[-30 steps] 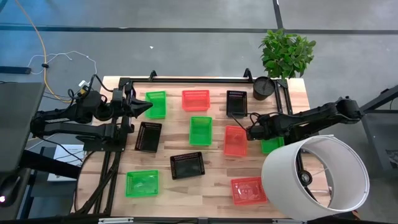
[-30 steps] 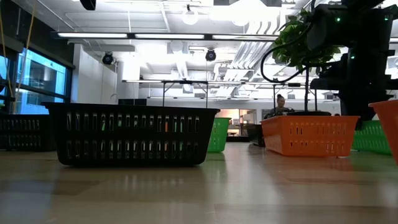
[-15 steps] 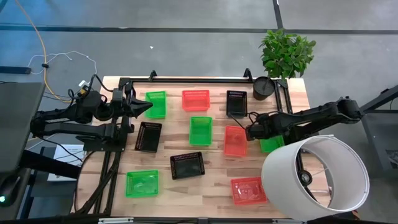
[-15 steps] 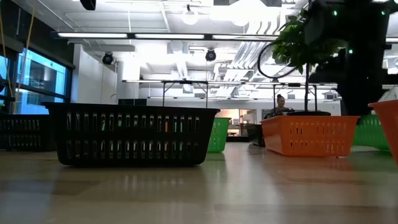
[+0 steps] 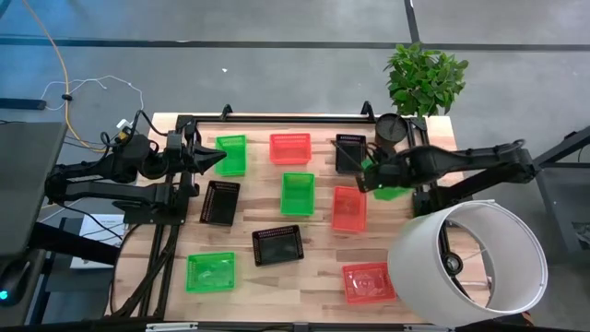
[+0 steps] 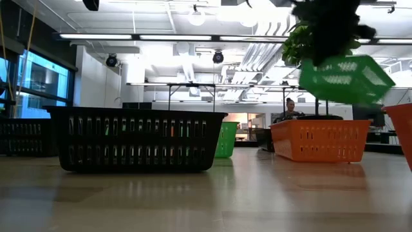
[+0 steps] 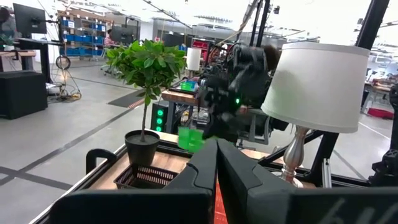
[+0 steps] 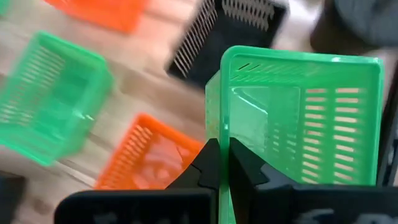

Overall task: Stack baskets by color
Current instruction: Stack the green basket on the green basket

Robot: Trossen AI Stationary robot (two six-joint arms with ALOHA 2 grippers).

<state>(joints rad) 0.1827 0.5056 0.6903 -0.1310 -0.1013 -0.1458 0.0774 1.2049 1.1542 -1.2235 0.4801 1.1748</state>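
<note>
Small slotted baskets lie scattered on the wooden table [image 5: 313, 277]: green [image 5: 230, 155], [image 5: 297, 194], [image 5: 210, 272]; red [image 5: 290, 148], [image 5: 348, 208], [image 5: 368, 282]; black [image 5: 350, 152], [image 5: 219, 202], [image 5: 277, 245]. My right gripper [image 5: 369, 177] is shut on another green basket [image 6: 344, 78], which hangs in the air right of centre. My left gripper [image 5: 218, 155] is shut and level at the far left, beside the far-left green basket, touching nothing. My right gripper pinches one side wall [image 8: 217, 127] of the green basket [image 8: 298, 124] at its rim, one finger inside the basket and one outside. The fingers slant down from above. The basket is lifted clear of the table and hangs tilted.
A round black pot [image 5: 391, 130] with a green plant [image 5: 424, 78] stands at the far right corner. A large white lampshade [image 5: 466, 263] rises over the near right corner. A black frame rail [image 5: 295, 118] runs along the far edge.
My right gripper has risen and moved toward the far edge, turning as it went. The green basket it holds has come off the table beside the middle red basket and now hangs tilted, clear of the table.
</note>
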